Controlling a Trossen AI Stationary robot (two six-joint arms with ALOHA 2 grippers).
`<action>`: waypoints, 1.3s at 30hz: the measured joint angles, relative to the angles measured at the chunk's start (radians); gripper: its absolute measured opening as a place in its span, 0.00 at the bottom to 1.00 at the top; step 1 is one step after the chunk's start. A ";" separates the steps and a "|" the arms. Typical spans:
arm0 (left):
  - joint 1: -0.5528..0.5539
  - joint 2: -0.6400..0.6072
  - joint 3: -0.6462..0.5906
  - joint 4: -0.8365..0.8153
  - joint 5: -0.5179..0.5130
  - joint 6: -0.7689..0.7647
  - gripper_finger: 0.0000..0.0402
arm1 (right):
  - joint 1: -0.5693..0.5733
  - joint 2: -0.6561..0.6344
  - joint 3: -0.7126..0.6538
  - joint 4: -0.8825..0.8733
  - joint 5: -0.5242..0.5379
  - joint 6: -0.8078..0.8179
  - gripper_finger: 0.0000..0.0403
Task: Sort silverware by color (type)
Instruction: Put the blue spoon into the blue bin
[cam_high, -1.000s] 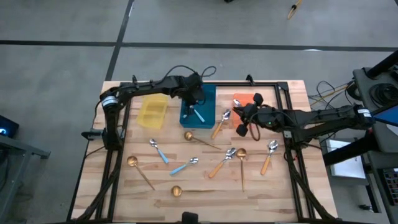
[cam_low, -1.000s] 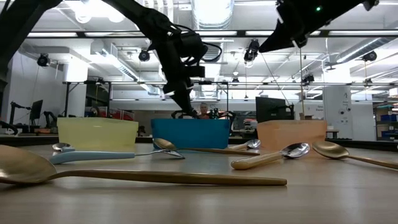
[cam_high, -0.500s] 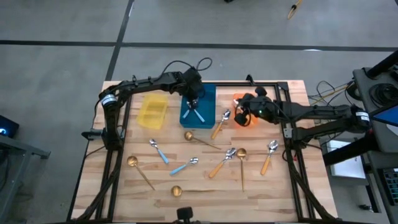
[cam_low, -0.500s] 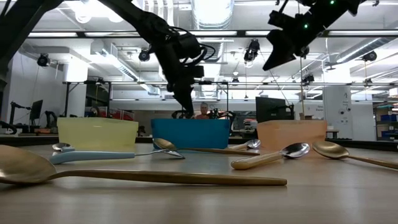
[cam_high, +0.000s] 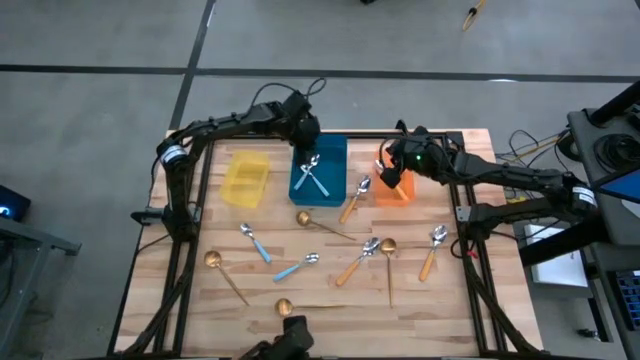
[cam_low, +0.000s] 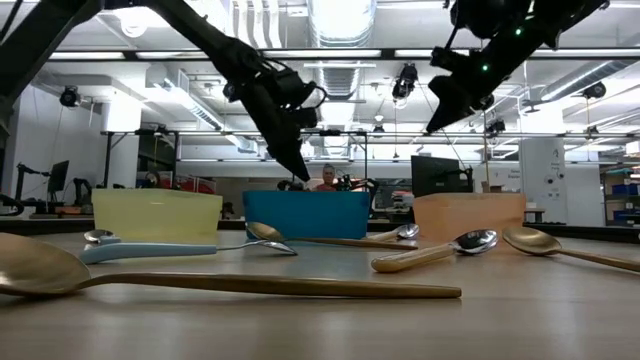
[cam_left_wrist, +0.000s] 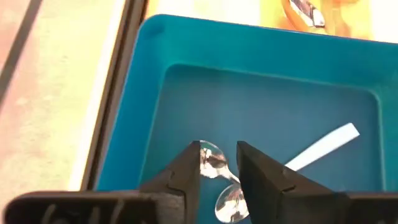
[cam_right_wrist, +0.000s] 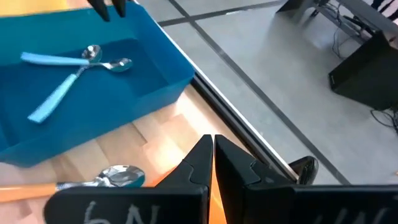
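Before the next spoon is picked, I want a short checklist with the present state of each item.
1. Left tool free of the blue bin: ok, it is above the bin and holds no spoon.
2. Two blue spoons lie inside the blue bin: ok.
3. Right tool empty: ok, shut on nothing, over the orange bin.
4. Yellow bin ready: ok, no spoon seen in it.
5. Table sorted: not ok, gold, blue and orange spoons remain.

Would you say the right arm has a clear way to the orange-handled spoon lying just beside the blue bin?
Probably yes. The right end effector hovers over the orange bin, next to the orange-handled spoon. Nothing lies between them, and the left end effector is above the blue bin.
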 joint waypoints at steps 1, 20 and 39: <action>0.000 0.009 0.000 0.006 0.008 0.000 0.24 | -0.007 0.008 -0.002 0.008 -0.015 -0.005 0.02; -0.002 0.135 0.000 0.060 -0.079 -0.079 0.39 | -0.055 0.078 -0.004 0.033 -0.020 -0.034 0.02; -0.009 0.137 -0.014 0.066 -0.079 -0.098 0.39 | -0.055 0.079 -0.004 0.033 -0.020 -0.037 0.02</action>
